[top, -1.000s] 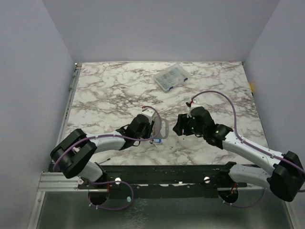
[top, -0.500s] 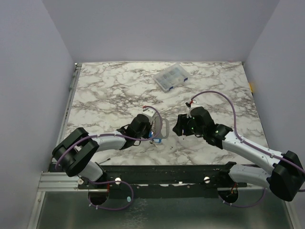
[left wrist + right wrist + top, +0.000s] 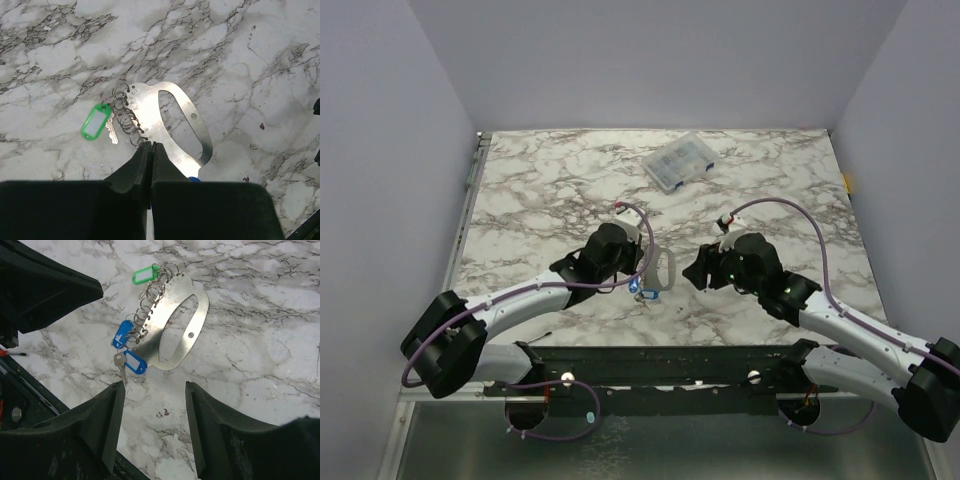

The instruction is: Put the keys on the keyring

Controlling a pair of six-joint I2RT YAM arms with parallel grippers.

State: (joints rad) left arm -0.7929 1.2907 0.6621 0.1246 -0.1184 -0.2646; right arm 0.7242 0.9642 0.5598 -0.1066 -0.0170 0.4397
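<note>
The keyring point(image 3: 172, 131) is a flat silvery metal loop with several small split rings along one edge, lying on the marble. It also shows in the right wrist view point(image 3: 192, 325) and the top view point(image 3: 663, 268). A green-tagged key point(image 3: 95, 122) hangs on a ring at one end; it shows in the right wrist view too point(image 3: 144, 275). Two blue-tagged keys point(image 3: 131, 360) hang at the other end; one blue tag point(image 3: 194, 178) peeks from behind my left fingers. My left gripper point(image 3: 151, 145) is shut, its tips over the ringed edge. My right gripper point(image 3: 154, 390) is open and empty, just short of the blue tags.
A clear plastic compartment box point(image 3: 677, 162) lies at the back of the marble table point(image 3: 540, 190). A small dark stain point(image 3: 163, 414) marks the marble between my right fingers. The metal rail point(image 3: 650, 365) runs along the near edge.
My left arm has stretched out and its wrist has moved up and back from the keyring. My right gripper has barely moved. The keyring has stayed in place.
</note>
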